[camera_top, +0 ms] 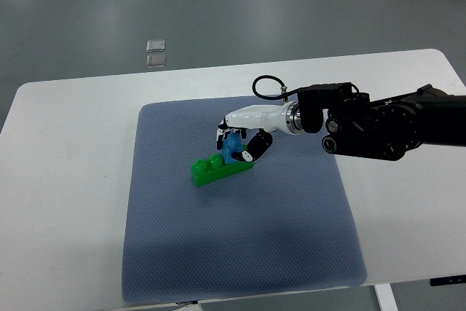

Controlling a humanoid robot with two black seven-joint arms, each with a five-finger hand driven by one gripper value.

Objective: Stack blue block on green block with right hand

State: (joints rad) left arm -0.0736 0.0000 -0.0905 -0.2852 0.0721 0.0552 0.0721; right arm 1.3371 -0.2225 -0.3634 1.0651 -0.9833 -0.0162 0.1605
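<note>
On the blue mat that covers the middle of the white surface, the green block lies as a long brick with raised studs showing at its left end. Over the right half of that block, the right hand reaches in from the right edge with its fingers curled around the blue block, pinching it from both sides. The blue block sits just above or already touching the green block's top; which of the two cannot be told from this view.

For the step in hand, seating the blue block, the judgement is that alignment matters most. The blue block should be square to the green block's long side and centred over its studs before any push down. A straight, gentle press should seat it; a slanted press could tip the green block or slide it along the mat, since nothing holds it in place. The fingers should spread only once the blue block rests flat, then lift straight up so they do not drag it off.
</note>
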